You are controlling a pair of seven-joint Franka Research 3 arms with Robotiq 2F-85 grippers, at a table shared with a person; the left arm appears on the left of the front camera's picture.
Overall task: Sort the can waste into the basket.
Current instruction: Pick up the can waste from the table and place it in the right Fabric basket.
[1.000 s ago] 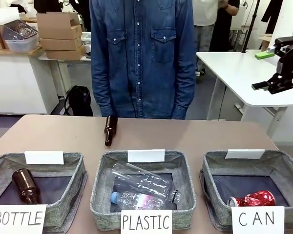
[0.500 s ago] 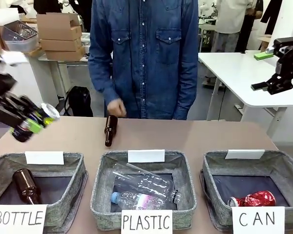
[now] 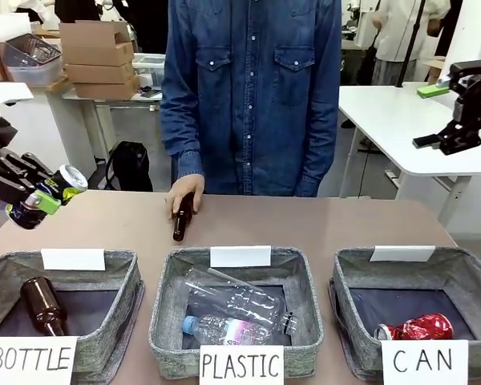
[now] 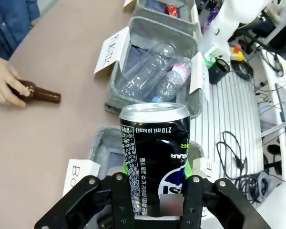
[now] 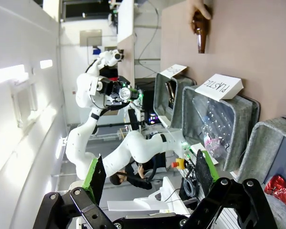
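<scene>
Dark can held aloft, red can already binned.
Front: left gripper [image 3: 38, 196] clamps the dark can [image 3: 52, 192] above the surface's left edge; red can [image 3: 415, 328] lies in the CAN basket [image 3: 349, 277]. Left wrist: jaws closed on the can. Right wrist: right gripper [image 5: 148, 179] jaws wide, empty.

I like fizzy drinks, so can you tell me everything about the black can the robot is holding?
The dark can is a small metal drink can, black with white and yellow-green print and a shiny silver base. The left gripper clamps it between its fingers, so it is off the table. In the front view the can lies tilted on its side in the air, above the far left of the table, its silver base pointing up and to the right.
</scene>
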